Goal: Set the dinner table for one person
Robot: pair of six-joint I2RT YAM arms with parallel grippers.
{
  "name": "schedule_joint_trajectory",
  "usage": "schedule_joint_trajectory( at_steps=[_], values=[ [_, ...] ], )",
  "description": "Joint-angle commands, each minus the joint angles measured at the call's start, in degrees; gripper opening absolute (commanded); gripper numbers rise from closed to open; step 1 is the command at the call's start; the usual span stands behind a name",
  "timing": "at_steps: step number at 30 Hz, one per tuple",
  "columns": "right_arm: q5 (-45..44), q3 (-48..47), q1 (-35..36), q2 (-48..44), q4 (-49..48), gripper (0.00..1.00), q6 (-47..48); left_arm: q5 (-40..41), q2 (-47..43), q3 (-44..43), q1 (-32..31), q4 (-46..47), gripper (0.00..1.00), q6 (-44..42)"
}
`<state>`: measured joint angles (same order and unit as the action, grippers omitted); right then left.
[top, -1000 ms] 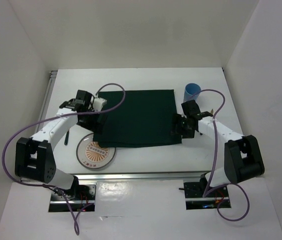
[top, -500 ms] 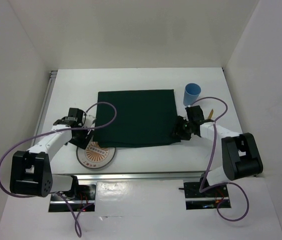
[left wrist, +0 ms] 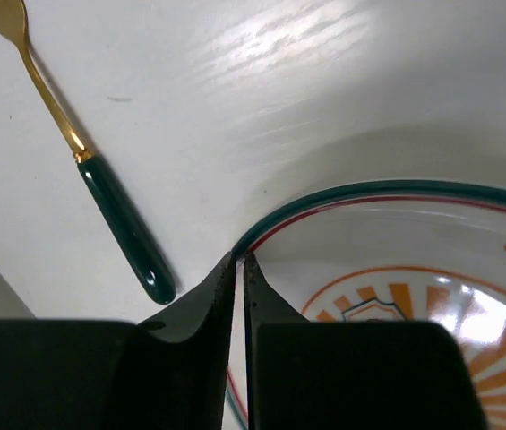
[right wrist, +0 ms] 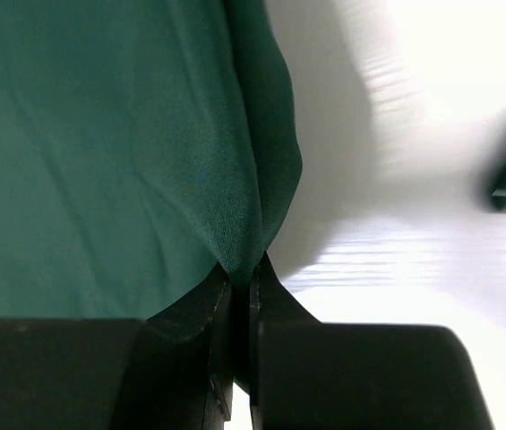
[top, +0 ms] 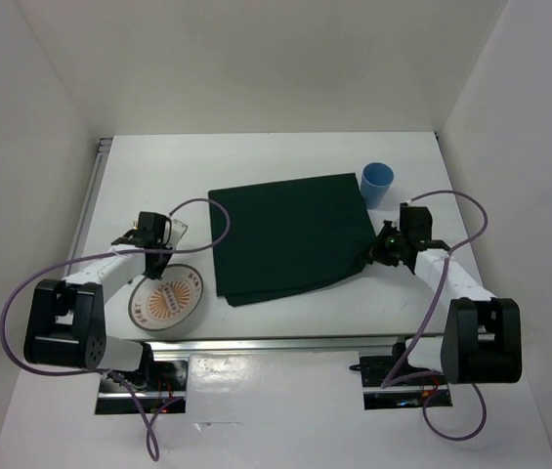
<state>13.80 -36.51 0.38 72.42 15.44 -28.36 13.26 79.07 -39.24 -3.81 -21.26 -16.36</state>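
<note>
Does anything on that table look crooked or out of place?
Yes: the cloth lies skewed to the table edges, its right edge bunched where the right gripper pinches it. The plate sits off the cloth, near left.

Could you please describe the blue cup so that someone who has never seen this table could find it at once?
On the white table lies a large dark green cloth; look just off its far right corner, as seen from the arms. There stands the blue cup, the only blue thing and the only tall one, unlike the flat orange-patterned plate at the near left.
</note>
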Motion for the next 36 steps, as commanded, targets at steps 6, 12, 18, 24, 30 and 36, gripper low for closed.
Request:
schedule_joint_trajectory(
  at_steps=[6,12,18,24,30,36],
  values=[
    [3.85,2.41,-3.72,-1.23,1.44,0.0,3.93,6.69,-1.71,0.31,2.06,3.67,0.16,-3.59],
    [8.69,4.26,-3.72,-0.18,0.11,0.0,3.93,3.27,-5.76,-1.53,2.58,1.84,0.18,-3.59],
    [12.56,6.98,-1.18,-0.18,-2.87,0.0,2.09,-0.58,-6.56,-4.96,2.58,-1.5,0.3,-2.01],
    [10.89,5.84,4.01,4.39,-1.82,0.0,1.98,-4.11,-8.4,-12.25,0.39,-7.21,0.39,0.53],
    [3.87,0.76,4.01,5.54,5.46,0.5,4.98,-6.31,-10.16,-14.98,-7.33,-11.17,0.45,1.07],
    [0.44,-4.18,4.01,3.34,10.3,0.52,5.6,-9.11,-8.24,-16.55,-17.62,-17.22,0.47,0.79]
  ],
)
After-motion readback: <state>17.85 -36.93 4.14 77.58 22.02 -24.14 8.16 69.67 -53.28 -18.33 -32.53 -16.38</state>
